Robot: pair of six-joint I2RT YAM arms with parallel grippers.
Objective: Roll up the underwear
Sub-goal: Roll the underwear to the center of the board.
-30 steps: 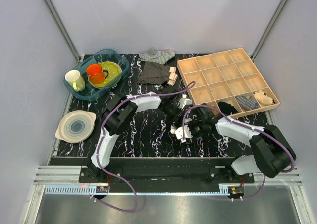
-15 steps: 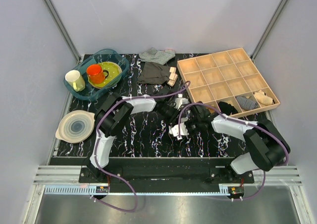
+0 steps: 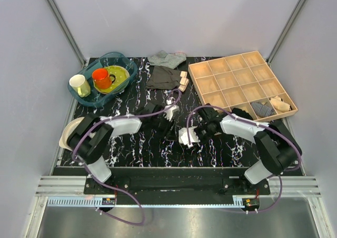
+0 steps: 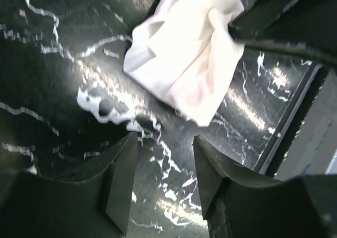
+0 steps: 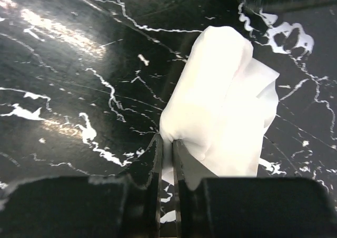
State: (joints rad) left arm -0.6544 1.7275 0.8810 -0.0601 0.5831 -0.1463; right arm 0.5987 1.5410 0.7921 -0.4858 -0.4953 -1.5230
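The underwear [image 3: 186, 137] is a small white bundle, folded over on itself, lying on the black marbled table between the two arms. In the right wrist view the underwear [image 5: 224, 109] is a thick fold, and my right gripper [image 5: 167, 146] is shut on its near edge. From above, the right gripper [image 3: 197, 135] sits at the bundle's right side. My left gripper [image 3: 169, 128] hovers just left of the cloth. In the left wrist view the left gripper [image 4: 164, 167] is open with only tabletop between its fingers, and the underwear [image 4: 181, 56] lies ahead of them.
A wooden compartment tray [image 3: 227, 65] stands at the back right, with small cloths in its near cells. A dark grey garment [image 3: 163, 77], a striped cloth [image 3: 167, 58] and wooden blocks [image 3: 183, 81] lie at the back. A blue basin [image 3: 125, 64] and a plate [image 3: 72, 134] are on the left.
The left gripper has opened, let go of the white cloth and drawn back to the left. The right gripper has closed on the cloth's edge.
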